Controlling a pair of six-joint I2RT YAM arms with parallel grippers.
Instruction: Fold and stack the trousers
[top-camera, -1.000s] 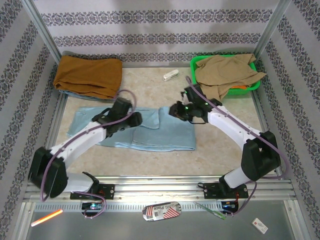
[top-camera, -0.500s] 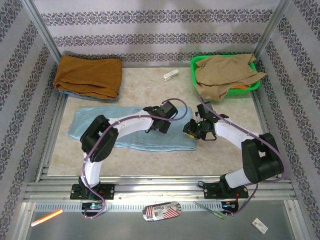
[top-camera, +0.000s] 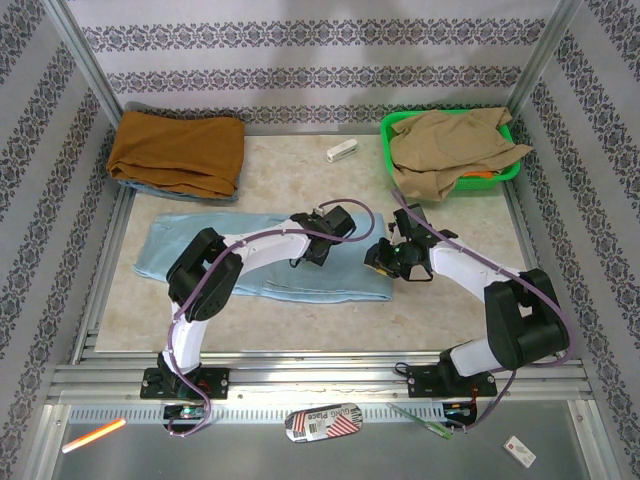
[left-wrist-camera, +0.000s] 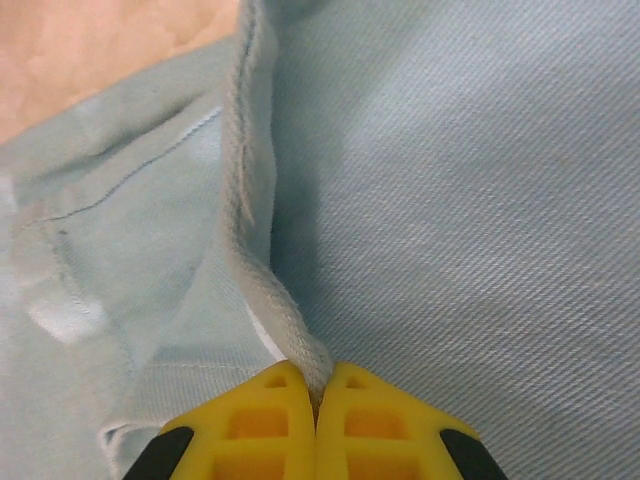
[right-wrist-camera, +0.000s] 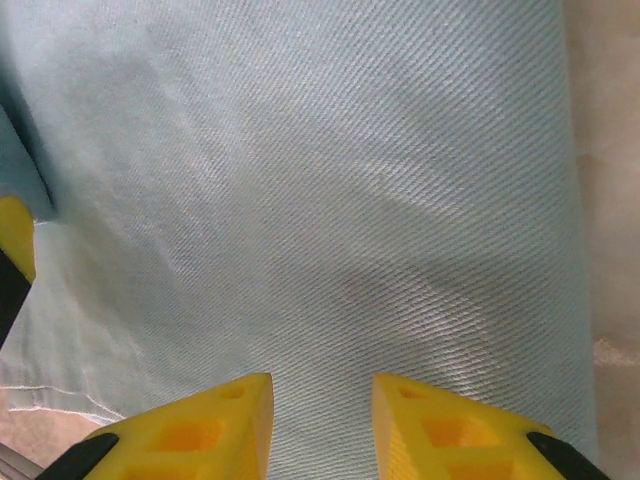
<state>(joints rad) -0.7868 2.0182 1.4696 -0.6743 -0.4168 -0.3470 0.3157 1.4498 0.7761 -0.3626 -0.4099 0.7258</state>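
Left wrist: left gripper pinches a seam fold of the one trousers; right gripper gapes over them.

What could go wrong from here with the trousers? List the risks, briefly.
1. The left fingers are shut on just a narrow hem ridge of the trousers; that thin pinch may slip out once the cloth is lifted.
2. The right fingers stand open over the cloth near its edge, gripping nothing; a one-sided lift would probably drag and skew the fold.
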